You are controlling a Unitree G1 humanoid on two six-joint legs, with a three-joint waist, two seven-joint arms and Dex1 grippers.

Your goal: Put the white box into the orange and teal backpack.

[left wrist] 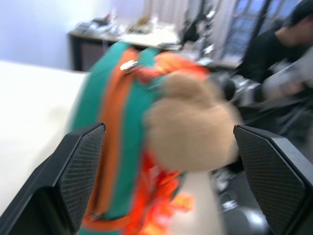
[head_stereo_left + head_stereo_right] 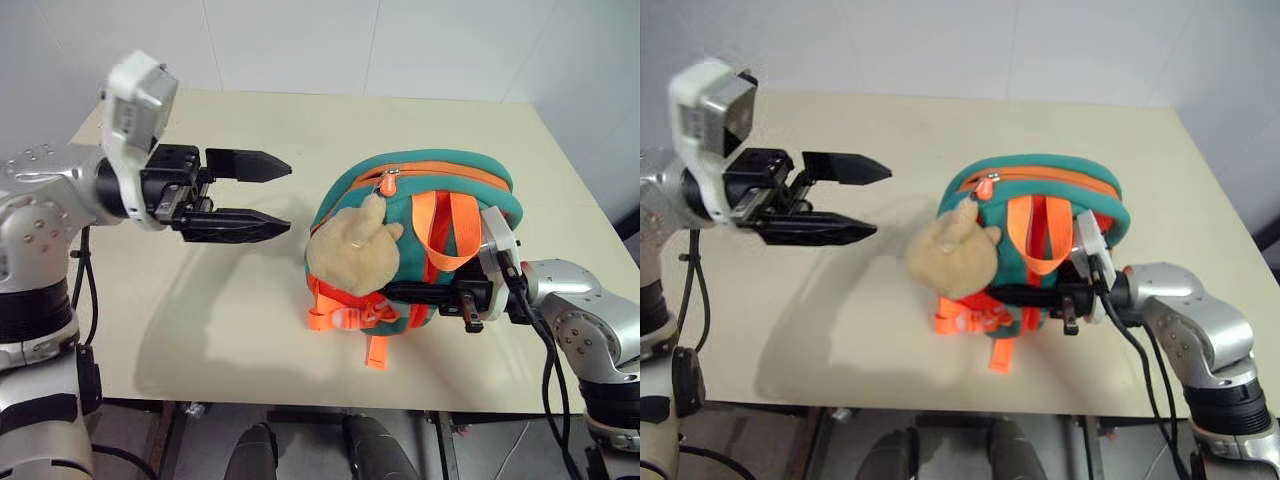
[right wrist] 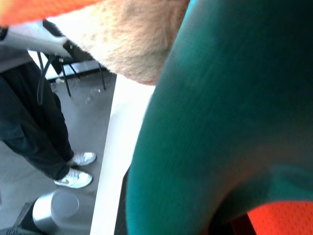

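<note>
— Where is there room to pass?
— Bare table [image 2: 250, 330] spans the frame's left and top.
— What blocks?
— The backpack [image 2: 420, 240] right of centre, with the right gripper [image 2: 400, 293] against its lower front.

Even, bright light is falling from overhead on the table [image 2: 250, 330], with no glare showing. The left gripper [image 2: 268, 195] is casting a soft shadow onto the tabletop below it, and the backpack [image 2: 420, 245] is shading the surface beside it. In the left wrist view the backpack and plush toy [image 1: 190, 127] are smearing with blur. In the right wrist view the teal fabric is sitting close and soft.
</note>
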